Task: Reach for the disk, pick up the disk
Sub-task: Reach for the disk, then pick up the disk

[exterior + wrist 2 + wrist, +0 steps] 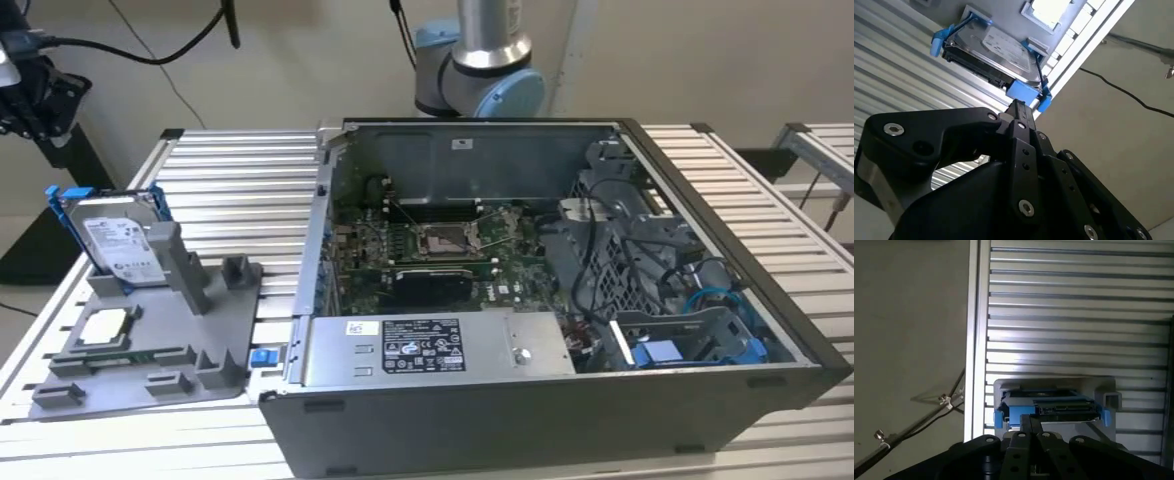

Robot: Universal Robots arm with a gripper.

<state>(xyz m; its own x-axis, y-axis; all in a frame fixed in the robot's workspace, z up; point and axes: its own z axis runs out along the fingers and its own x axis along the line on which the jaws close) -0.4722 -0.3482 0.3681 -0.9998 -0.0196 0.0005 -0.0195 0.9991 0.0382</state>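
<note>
The disk (118, 235) is a silver-grey drive with a white label in a bright blue frame. It stands upright in a slot of the grey fixture (154, 365) at the exterior view's left. My black gripper (30, 110) hangs above it near that view's upper left corner, apart from the disk. In both wrist views the disk (994, 47) (1049, 407) lies just beyond the fingertips. The gripper (1019, 106) (1029, 421) is shut with nothing between its fingers, and its tips line up with the blue frame's edge.
An open computer case (561, 425) with its motherboard exposed takes up the middle and right of the slatted aluminium table (240, 180). A small square CPU chip (107, 325) lies on the fixture in front of the disk. Cables (914, 425) run over the floor past the table edge.
</note>
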